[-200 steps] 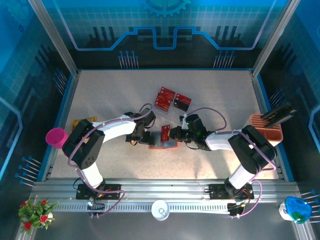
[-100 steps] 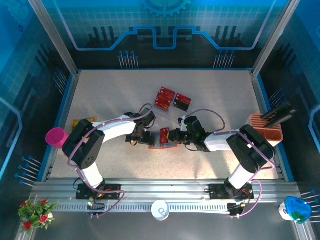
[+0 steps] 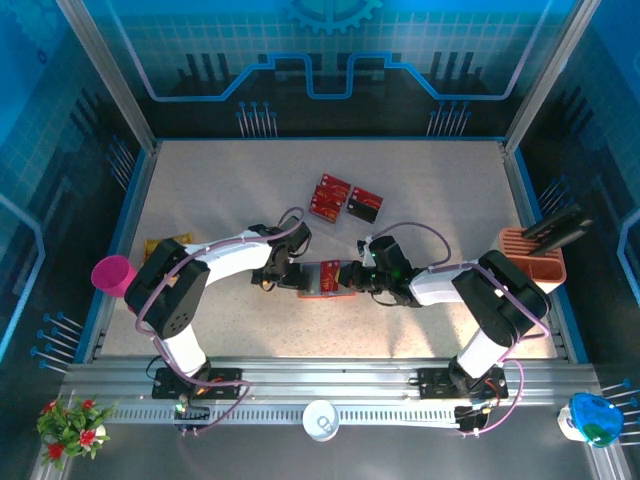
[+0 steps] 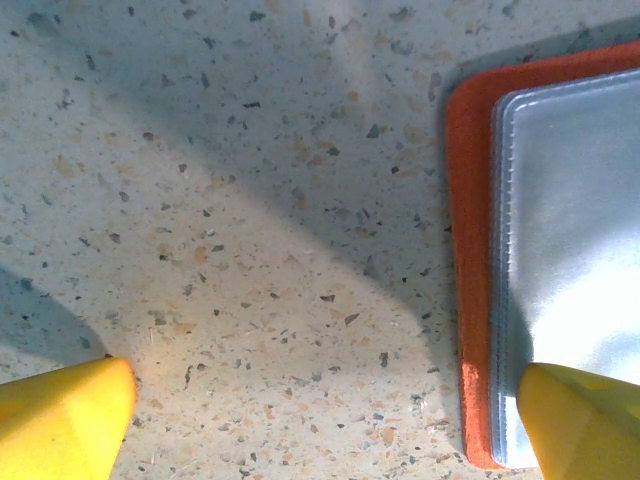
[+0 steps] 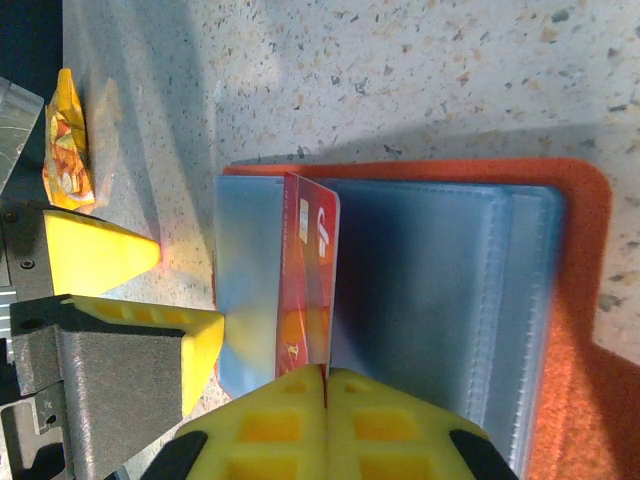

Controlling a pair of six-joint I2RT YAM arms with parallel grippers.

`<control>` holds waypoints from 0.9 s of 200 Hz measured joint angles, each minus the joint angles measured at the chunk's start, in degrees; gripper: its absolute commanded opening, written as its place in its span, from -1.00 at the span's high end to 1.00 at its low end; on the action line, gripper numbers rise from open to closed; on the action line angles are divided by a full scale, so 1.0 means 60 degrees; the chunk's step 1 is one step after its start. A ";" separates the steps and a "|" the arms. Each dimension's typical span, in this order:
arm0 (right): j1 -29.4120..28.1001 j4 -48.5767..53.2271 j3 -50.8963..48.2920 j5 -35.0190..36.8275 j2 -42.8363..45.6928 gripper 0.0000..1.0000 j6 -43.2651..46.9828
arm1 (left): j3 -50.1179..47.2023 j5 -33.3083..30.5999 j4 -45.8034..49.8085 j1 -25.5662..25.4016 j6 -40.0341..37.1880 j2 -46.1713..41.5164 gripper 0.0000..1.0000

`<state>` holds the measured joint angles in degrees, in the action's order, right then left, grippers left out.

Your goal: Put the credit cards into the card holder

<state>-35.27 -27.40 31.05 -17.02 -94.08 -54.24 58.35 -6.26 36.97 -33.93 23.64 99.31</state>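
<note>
Speckled surface [image 3: 220,200]: left end effector [image 3: 288,276] released, one finger over bare surface, the other over the open card holder's [image 3: 322,288] left edge. Right end effector [image 5: 325,376] clenched on a red credit card [image 5: 310,270], which stands edge-on against the holder's grey pockets.

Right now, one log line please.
right gripper: shut on red credit card | card: on edge over open card holder | left gripper: open at card holder edge | spare red cards: on table
</note>
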 measured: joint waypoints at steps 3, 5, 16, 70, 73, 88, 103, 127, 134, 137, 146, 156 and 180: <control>0.0000 0.0018 0.0000 0.0000 0.0000 1.00 0.0000 | 0.0000 0.0000 0.0000 0.0000 0.0000 0.0000 -0.99; -0.0004 0.0029 0.0000 -0.0004 0.0000 1.00 0.0000 | 0.0000 0.0000 0.0000 0.0000 0.0000 0.0004 -0.99; -0.0015 0.0113 0.0000 -0.0015 0.0018 1.00 0.0000 | 0.0000 0.0000 -0.0004 0.0000 0.0000 0.0004 -0.99; -0.0058 0.0361 0.0004 -0.0036 0.0127 1.00 0.0007 | 0.0000 0.0000 -0.0004 0.0000 0.0000 0.0004 -0.99; -0.0058 0.0379 0.0004 -0.0036 0.0127 1.00 0.0007 | 0.0000 0.0004 -0.0004 0.0000 0.0000 0.0004 -0.99; -0.0058 0.0448 0.0022 -0.0073 0.0127 1.00 0.0015 | 0.0000 0.0000 -0.0007 0.0000 0.0000 0.0004 -0.99; -0.0062 0.0532 0.0069 -0.0113 0.0124 1.00 0.0040 | 0.0000 0.0000 -0.0007 0.0000 0.0000 0.0004 -0.99; -0.0073 0.0688 0.0313 -0.0251 -0.0018 1.00 0.0062 | 0.0000 0.0000 -0.0018 0.0000 0.0000 0.0004 -0.99; -0.0084 0.0732 0.0401 -0.0284 -0.0098 1.00 0.0080 | 0.0000 0.0000 -0.0018 0.0000 0.0000 0.0004 -0.99; -0.0098 0.0743 0.0441 -0.0306 -0.0142 1.00 0.0080 | 0.0000 0.0004 -0.0018 0.0000 0.0000 0.0004 -0.99; -0.0124 0.0812 0.0550 -0.0331 -0.0262 1.00 0.0102 | 0.0000 0.0004 -0.0022 0.0000 0.0000 0.0004 -0.99; -0.0175 0.0885 0.0696 -0.0368 -0.0423 1.00 0.0120 | 0.0000 0.0004 -0.0022 0.0000 0.0000 0.0004 -0.99; -0.0248 0.1027 0.0991 -0.0484 -0.0685 1.00 0.0193 | 0.0000 0.0000 -0.0025 0.0000 0.0000 0.0004 -0.98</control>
<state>-36.75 -21.23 36.99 -19.92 -98.19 -53.08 58.35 -6.26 36.82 -33.93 23.64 99.33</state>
